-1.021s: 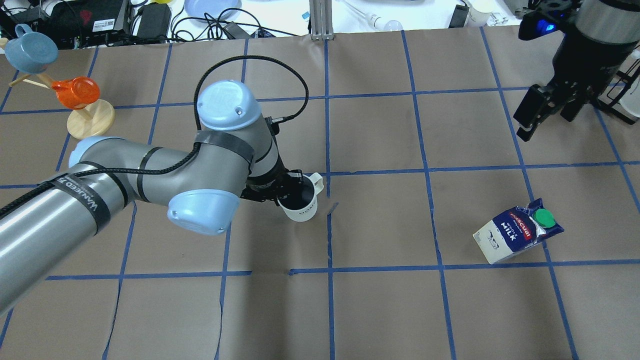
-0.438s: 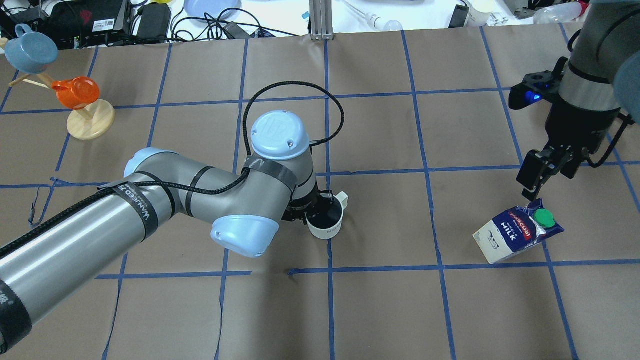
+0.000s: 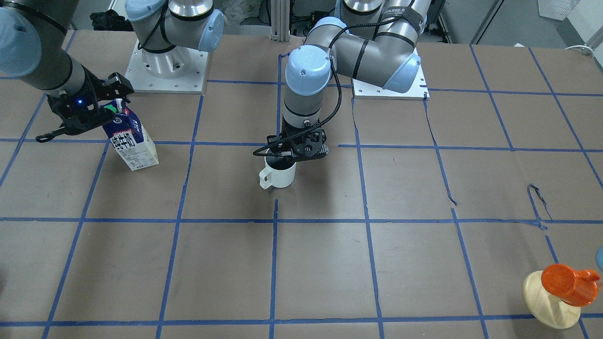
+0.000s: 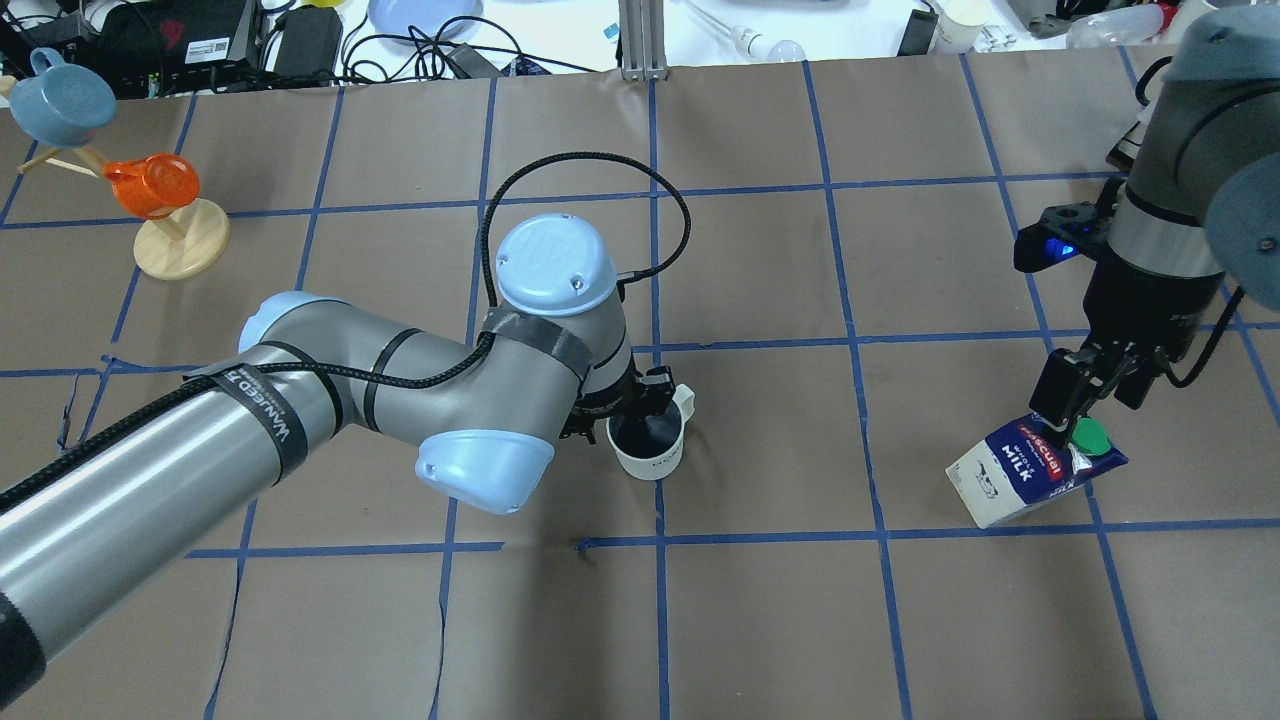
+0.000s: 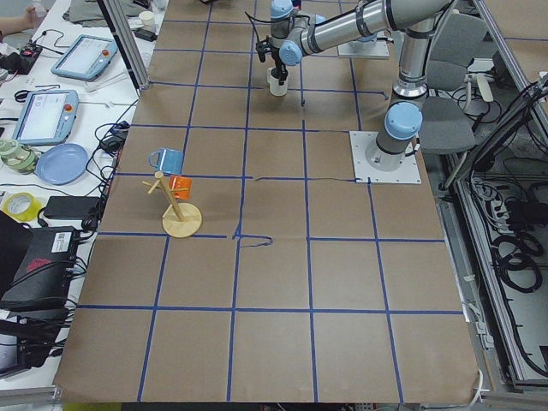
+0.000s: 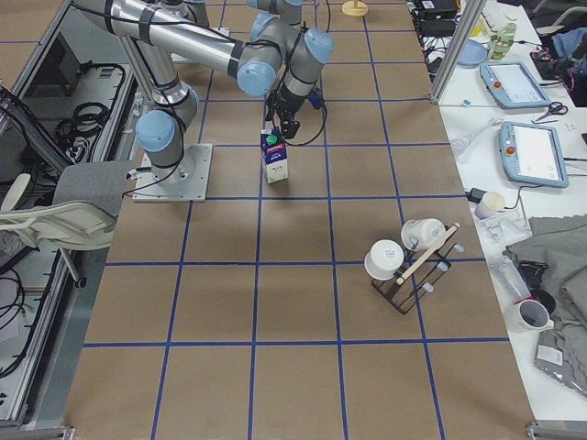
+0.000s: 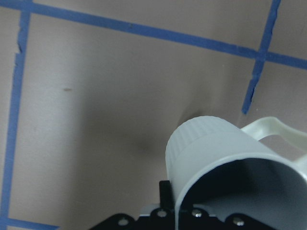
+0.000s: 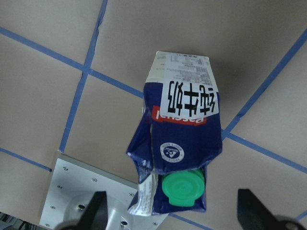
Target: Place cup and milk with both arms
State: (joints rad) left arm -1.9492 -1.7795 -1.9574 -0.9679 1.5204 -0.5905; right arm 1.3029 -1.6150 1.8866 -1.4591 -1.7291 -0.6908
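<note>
The white cup (image 4: 652, 448) stands upright near the table's middle, its handle toward the far right; it also shows in the front view (image 3: 279, 176). My left gripper (image 4: 632, 410) is opening at its rim, one finger inside and one outside, as the left wrist view (image 7: 211, 148) shows. Whether the cup's base touches the table I cannot tell. The milk (image 4: 1020, 475) carton stands tilted at the right, green cap up. My right gripper (image 4: 1075, 418) is open, its fingers (image 8: 98, 207) straddling the carton's gable top (image 8: 182, 120) without touching.
A pale wooden stand (image 4: 180, 238) with an orange cup and a blue cup (image 4: 60, 105) is at the far left. Cables and devices line the far edge (image 4: 300, 40). Both arm base plates (image 3: 165, 70) sit at the robot's side.
My left arm carried the cup right and nearer the robot, and is still moving. My right gripper came down from the far right corner to the carton's top.
</note>
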